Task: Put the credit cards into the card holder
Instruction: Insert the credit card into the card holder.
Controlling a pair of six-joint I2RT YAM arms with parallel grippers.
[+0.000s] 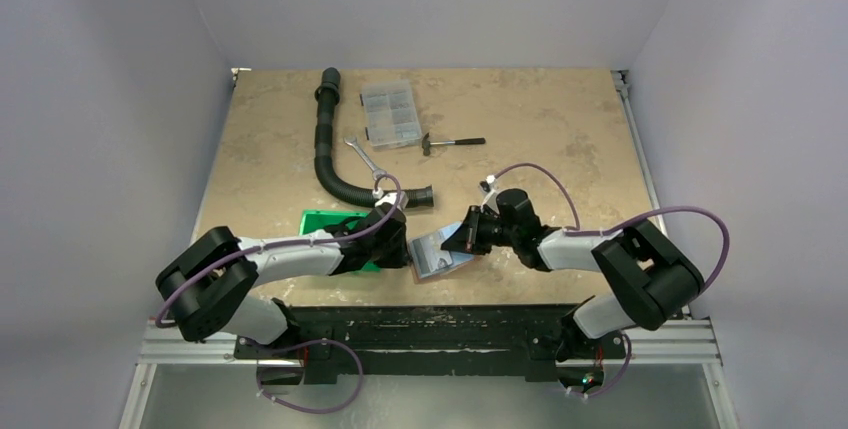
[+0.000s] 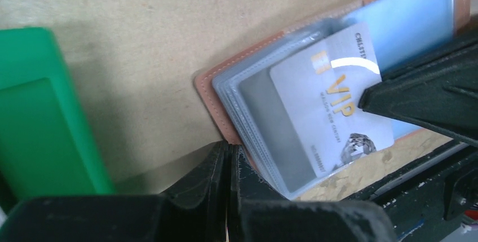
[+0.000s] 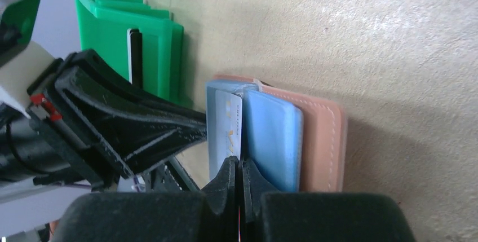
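Observation:
The reddish-brown card holder (image 1: 440, 257) lies open near the table's front edge, its clear grey-blue sleeves showing (image 2: 265, 112) (image 3: 321, 135). A pale card with gold "VIP" lettering (image 2: 330, 112) (image 3: 231, 121) sits partly inside a sleeve. My right gripper (image 3: 240, 166) (image 1: 466, 237) is shut on this card's edge. Its black finger (image 2: 423, 98) lies across the card. My left gripper (image 2: 228, 149) (image 1: 400, 244) is shut at the holder's corner and seems to pinch its brown cover edge.
A green plastic bin (image 1: 335, 224) (image 2: 39, 123) (image 3: 129, 39) stands left of the holder, with a card edge (image 3: 134, 56) in it. Farther back are a black hose (image 1: 325, 149), a clear compartment box (image 1: 390, 114), a wrench (image 1: 365, 157) and a hammer (image 1: 452, 141).

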